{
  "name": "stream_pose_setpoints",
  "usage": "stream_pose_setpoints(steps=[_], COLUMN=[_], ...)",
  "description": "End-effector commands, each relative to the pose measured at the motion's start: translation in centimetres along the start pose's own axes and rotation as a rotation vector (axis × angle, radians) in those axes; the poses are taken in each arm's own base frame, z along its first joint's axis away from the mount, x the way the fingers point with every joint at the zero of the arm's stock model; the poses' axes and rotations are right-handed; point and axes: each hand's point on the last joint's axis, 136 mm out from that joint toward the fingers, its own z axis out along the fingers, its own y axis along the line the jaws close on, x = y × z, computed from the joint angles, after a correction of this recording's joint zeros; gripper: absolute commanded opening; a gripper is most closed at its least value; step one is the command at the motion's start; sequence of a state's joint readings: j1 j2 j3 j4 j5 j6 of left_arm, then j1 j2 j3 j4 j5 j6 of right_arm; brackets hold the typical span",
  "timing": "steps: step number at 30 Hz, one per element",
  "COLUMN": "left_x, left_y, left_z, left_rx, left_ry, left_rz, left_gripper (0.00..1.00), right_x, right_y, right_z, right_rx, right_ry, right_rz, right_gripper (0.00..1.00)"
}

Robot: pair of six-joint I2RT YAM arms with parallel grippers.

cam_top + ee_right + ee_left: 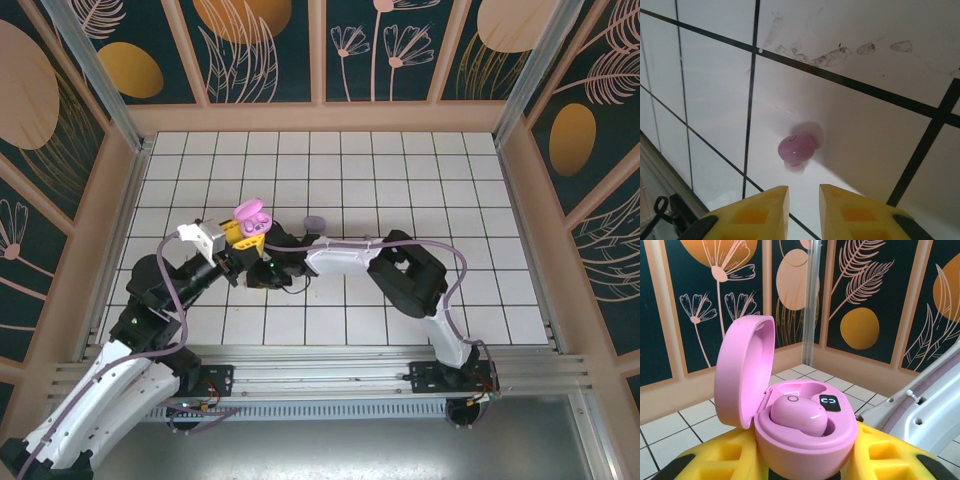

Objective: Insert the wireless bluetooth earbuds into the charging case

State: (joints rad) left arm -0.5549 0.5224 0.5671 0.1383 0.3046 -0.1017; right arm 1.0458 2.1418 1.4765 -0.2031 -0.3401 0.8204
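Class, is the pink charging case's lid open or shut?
Open: the lid stands raised beside the case, showing one earbud seated inside.

I see the charging case (805, 440) as smooth pink plastic with a soft sheen, and the earbud (799, 416) in it looks the same. The floor tiles (865, 45) look glossy white, smudged in places. The right gripper (804, 190) has matt yellow plastic fingers (760, 212). The near rail (330, 375) is dull grey metal.
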Motion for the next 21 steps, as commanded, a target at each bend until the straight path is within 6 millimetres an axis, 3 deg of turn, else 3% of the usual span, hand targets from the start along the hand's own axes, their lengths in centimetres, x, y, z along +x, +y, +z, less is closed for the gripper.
stream_pose_setpoints(steps=[1,6,14,21], left_x=[-1.6,-1.4,-1.9,-1.9], left_y=[0.0,0.1,0.1,0.1], left_z=[-0.6,-0.9,-1.3,-1.6], left_rx=[-0.016,-0.027,-0.037,-0.039], left_ry=[-0.031,-0.013,-0.02,-0.018], left_rz=[0.019,0.027,0.034,0.036], left_gripper=[0.11,0.11,0.11,0.11], right_x=[-0.1,-0.3,-0.5,-0.3], right_y=[0.0,-0.4,0.5,-0.1], right_z=[0.3,0.7,1.5,2.4], right_rx=[0.038,0.086,0.13,0.178], right_ry=[0.015,0.017,0.028,0.057], right_rz=[-0.01,-0.007,-0.045,-0.042], right_gripper=[0.23,0.28,0.35,0.36])
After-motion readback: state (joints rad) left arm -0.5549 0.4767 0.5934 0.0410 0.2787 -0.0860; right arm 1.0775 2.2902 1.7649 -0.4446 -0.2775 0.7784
